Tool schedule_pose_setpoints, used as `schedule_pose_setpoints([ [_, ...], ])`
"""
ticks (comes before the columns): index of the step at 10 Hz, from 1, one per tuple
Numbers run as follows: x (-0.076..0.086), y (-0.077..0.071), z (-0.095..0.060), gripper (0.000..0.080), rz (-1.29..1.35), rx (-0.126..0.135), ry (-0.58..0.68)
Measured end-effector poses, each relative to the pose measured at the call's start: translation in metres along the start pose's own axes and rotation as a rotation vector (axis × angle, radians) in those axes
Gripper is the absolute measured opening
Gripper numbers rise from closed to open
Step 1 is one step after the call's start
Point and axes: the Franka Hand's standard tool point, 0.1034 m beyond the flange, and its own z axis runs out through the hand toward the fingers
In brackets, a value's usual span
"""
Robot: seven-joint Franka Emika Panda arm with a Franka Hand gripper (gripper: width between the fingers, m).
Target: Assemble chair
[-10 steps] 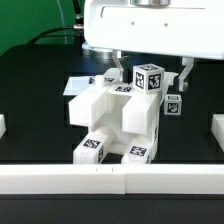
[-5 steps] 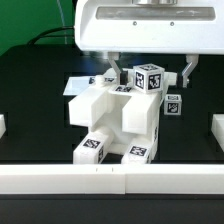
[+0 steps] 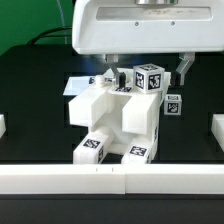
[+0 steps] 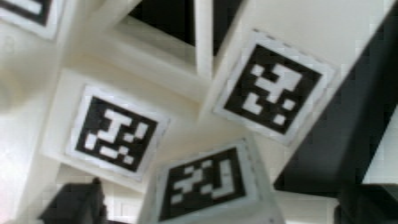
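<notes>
Exterior view, end effector (image 3: 147, 67) spread wide, empty, above chair (image 3: 110, 112), white rails (image 3: 60, 178) edging table (image 3: 30, 100).

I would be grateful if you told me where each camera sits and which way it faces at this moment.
Exterior view: off the arm, a little above table height, facing across the black table at the chair; the open gripper hangs over it with its fingers spread wide.
Wrist view: on the wrist, very close to the chair, filled by black-and-white tags on white pieces; both black fingertips show at the bottom corners.
Shared: both see the chair's tagged white pieces; which tags match I cannot tell.
</notes>
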Motion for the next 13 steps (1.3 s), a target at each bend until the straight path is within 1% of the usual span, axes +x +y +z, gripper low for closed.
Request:
schedule_pose_setpoints([
  [3, -0.0004, 0.0015, 0.0002, 0.0649, -0.102, 0.0, 0.0],
  [4, -0.0007, 0.0015, 0.0009, 0.0515, -0.097, 0.0, -0.002],
  [5, -0.0008, 0.0015, 0.0012, 0.0365, -0.082, 0.0, -0.002],
  [6, -0.0009, 0.0015, 0.0014, 0.0365, -0.06, 0.0, -0.002],
  [7, -0.001, 0.0016, 0.0015, 0.0268, -0.057, 0.0, -0.002],
  [8, -0.0012, 0.0016, 0.002, 0.0269, -0.023, 0.0, -0.003],
  [10, -0.0008, 0.0022, 0.0026, 0.0269, 0.153, 0.007, -0.001],
  [13, -0.001, 0.0025, 0.0027, 0.0269, 0.407, 0.01, -0.003],
])
